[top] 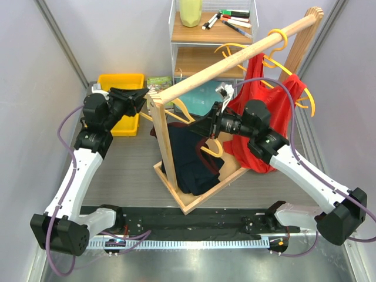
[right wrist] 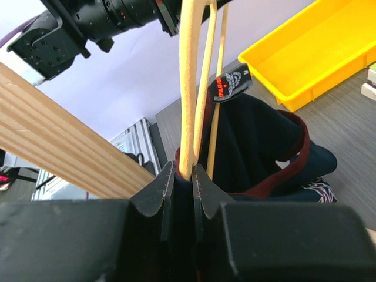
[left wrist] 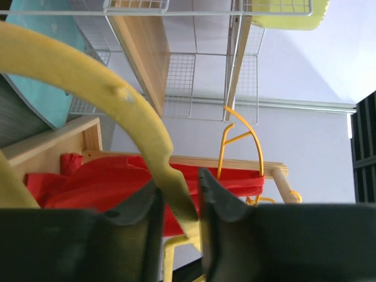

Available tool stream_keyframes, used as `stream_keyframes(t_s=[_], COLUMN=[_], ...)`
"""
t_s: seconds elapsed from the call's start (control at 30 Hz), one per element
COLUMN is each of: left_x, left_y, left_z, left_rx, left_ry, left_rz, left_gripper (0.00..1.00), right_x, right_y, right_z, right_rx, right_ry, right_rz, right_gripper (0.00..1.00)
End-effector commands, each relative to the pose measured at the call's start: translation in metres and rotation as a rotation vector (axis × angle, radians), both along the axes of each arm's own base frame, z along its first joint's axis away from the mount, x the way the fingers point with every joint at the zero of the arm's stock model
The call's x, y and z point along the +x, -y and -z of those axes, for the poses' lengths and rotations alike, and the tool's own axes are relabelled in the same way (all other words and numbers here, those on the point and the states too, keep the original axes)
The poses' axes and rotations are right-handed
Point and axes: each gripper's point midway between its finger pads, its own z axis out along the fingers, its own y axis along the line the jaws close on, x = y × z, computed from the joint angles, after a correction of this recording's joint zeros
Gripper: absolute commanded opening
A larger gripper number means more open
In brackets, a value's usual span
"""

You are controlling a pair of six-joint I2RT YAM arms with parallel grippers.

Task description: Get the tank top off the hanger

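A dark navy tank top with maroon trim hangs on a yellow hanger beside the wooden rack's near post. Its lower part sags into the rack base. My left gripper is closing on the hanger's left end, and the yellow bar runs down between its fingers. My right gripper is shut on the hanger's other end. Two yellow bars enter its jaws, with navy cloth bunched there.
The wooden rack's sloping rod carries a red tank top and empty yellow hangers. The rack base frame lies on the table. A yellow bin stands far left. A wire shelf with markers stands behind.
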Motion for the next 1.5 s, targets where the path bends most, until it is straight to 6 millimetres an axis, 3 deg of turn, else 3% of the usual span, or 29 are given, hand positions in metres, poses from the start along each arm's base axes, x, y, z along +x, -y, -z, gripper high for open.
stream_keyframes(t_s=[0.0, 0.03, 0.07, 0.37, 0.47, 0.5, 0.67, 0.8, 0.97, 1.03, 1.17, 1.23, 1.27, 1.4, 1.47], left_x=[0.0, 0.0, 0.001, 0.0, -0.001, -0.002, -0.009, -0.012, -0.016, -0.018, -0.024, -0.028, -0.028, -0.034, -0.035], left_y=[-0.007, -0.007, -0.009, -0.009, -0.011, -0.012, -0.011, -0.009, -0.005, -0.003, -0.001, -0.002, -0.002, 0.002, 0.004], left_z=[-0.024, -0.024, -0.023, -0.021, -0.025, -0.027, -0.035, -0.039, -0.044, -0.047, -0.056, -0.061, -0.061, -0.066, -0.068], left_rx=[-0.007, -0.005, -0.007, -0.119, -0.146, -0.152, -0.202, -0.21, -0.233, -0.235, -0.215, -0.199, -0.191, -0.173, -0.171], left_ry=[0.101, 0.101, 0.097, 0.076, 0.083, 0.089, 0.117, 0.13, 0.15, 0.164, 0.197, 0.218, 0.217, 0.237, 0.246], left_rz=[-0.039, -0.041, -0.047, -0.055, -0.066, -0.068, -0.051, -0.033, 0.001, 0.013, 0.033, 0.033, 0.034, 0.063, 0.078], left_gripper=[0.16, 0.12, 0.0, 0.0, 0.0, 0.0, 0.0, 0.0, 0.0, 0.0, 0.0, 0.0, 0.0, 0.0, 0.0], right_x=[0.001, 0.003, 0.007, 0.006, 0.002, -0.002, -0.016, -0.028, -0.037, -0.036, -0.017, -0.016, -0.018, -0.015, -0.018], right_y=[0.0, 0.0, 0.002, 0.009, 0.012, 0.015, 0.032, 0.048, 0.068, 0.076, 0.113, 0.126, 0.124, 0.111, 0.101], right_z=[-0.039, -0.036, -0.036, -0.033, -0.034, -0.031, -0.023, 0.002, 0.014, 0.023, 0.028, 0.031, 0.027, 0.061, 0.067], right_rx=[0.06, 0.048, 0.043, 0.024, 0.015, 0.002, -0.048, -0.136, -0.176, -0.201, -0.209, -0.155, -0.115, -0.194, -0.234], right_ry=[0.122, 0.11, 0.109, 0.066, 0.058, 0.044, 0.027, 0.001, 0.044, 0.042, 0.043, 0.005, 0.015, -0.018, 0.052], right_rz=[0.022, 0.031, 0.056, 0.095, 0.094, 0.093, 0.121, 0.142, 0.189, 0.227, 0.481, 0.569, 0.555, 0.499, 0.409], right_gripper=[0.01, 0.02, 0.03, 0.23, 0.36, 0.46, 0.65, 0.65, 0.65, 0.65, 0.61, 0.61, 0.57, 0.56, 0.57])
